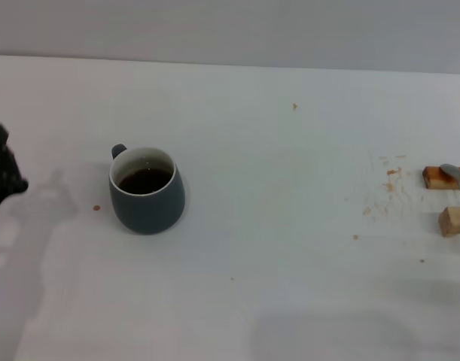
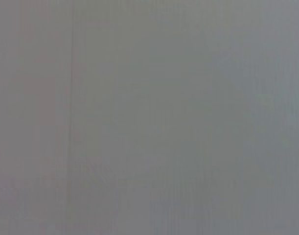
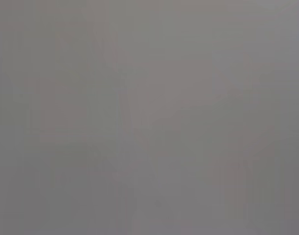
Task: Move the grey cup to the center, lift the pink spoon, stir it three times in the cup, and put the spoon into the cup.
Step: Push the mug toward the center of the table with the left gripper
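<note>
The grey cup (image 1: 147, 190) stands on the left part of the white table, its handle turned to the far left, with dark liquid inside its white rim. At the right edge of the head view the pink spoon (image 1: 457, 180) lies across two small tan wooden blocks (image 1: 453, 219), bowl toward the back; its handle end is cut off by the frame. My left gripper (image 1: 2, 174) shows as a dark shape at the left edge, well left of the cup. The right gripper is out of view. Both wrist views show only plain grey.
Small brown crumbs and smears (image 1: 388, 184) dot the table left of the blocks, and one speck (image 1: 96, 207) lies left of the cup. The table's far edge (image 1: 230, 66) meets a grey wall.
</note>
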Robot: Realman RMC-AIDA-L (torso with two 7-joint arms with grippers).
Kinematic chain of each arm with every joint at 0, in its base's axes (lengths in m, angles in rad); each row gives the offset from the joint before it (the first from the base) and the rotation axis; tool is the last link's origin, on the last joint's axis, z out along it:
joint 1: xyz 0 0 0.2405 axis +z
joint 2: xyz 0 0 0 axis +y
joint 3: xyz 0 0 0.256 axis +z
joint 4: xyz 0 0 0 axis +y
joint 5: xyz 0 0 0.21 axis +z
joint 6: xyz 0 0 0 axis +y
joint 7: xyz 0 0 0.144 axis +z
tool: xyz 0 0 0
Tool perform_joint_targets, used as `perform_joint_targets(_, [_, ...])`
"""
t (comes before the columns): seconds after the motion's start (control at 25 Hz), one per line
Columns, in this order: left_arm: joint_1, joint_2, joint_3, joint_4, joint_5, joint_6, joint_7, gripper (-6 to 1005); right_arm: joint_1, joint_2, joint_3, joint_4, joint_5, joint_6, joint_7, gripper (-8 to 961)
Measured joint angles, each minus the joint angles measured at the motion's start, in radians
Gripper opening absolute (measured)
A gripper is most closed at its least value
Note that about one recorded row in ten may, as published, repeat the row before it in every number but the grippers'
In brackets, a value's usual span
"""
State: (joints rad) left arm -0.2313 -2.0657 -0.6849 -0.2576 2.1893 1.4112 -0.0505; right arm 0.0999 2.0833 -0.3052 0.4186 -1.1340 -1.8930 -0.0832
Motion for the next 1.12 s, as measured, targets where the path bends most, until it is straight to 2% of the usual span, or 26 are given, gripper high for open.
perform_joint_targets(0.08, [0.0, 0.0, 0.0, 0.0, 0.0, 0.0, 0.0, -2, 0.004, 0.0, -0.005, 0.0, -0.003, 0.006, -0.024, 744])
perform_joint_targets(0.12, [-0.048, -0.002, -0.058, -0.021, -0.002, -0.001, -0.039, -2, 0.006, 0.0, -0.007, 0.001, -0.006, 0.008, -0.048, 744])
perform_joint_targets(0.2, [-0.067, -0.001, -0.087, -0.039, -0.003, -0.008, -0.071, -2, 0.008, 0.0, -0.004, 0.008, -0.007, 0.009, -0.111, 744])
perform_joint_targets(0.44, [-0.144, 0.009, -0.099, -0.064, 0.003, -0.006, -0.207, -2, 0.017, 0.001, 0.084, 0.035, 0.003, 0.024, -0.173, 744])
perform_joint_targets(0.64, [-0.156, 0.027, -0.077, -0.113, 0.047, 0.026, -0.22, -2, 0.043, 0.002, 0.116, 0.043, 0.004, 0.105, -0.17, 744])
perform_joint_targets(0.8, [-0.162, 0.038, -0.07, -0.116, 0.095, 0.026, -0.219, -2, 0.057, 0.003, 0.121, 0.051, 0.003, 0.117, -0.174, 744])
perform_joint_targets(1.0, [-0.164, 0.038, -0.073, -0.098, 0.112, 0.005, -0.219, -2, 0.054, 0.003, 0.121, 0.052, 0.004, 0.123, -0.174, 744])
perform_joint_targets(1.12, [-0.164, 0.023, -0.101, -0.043, 0.108, -0.081, -0.214, -2, 0.051, 0.003, 0.121, 0.052, 0.003, 0.127, -0.171, 743])
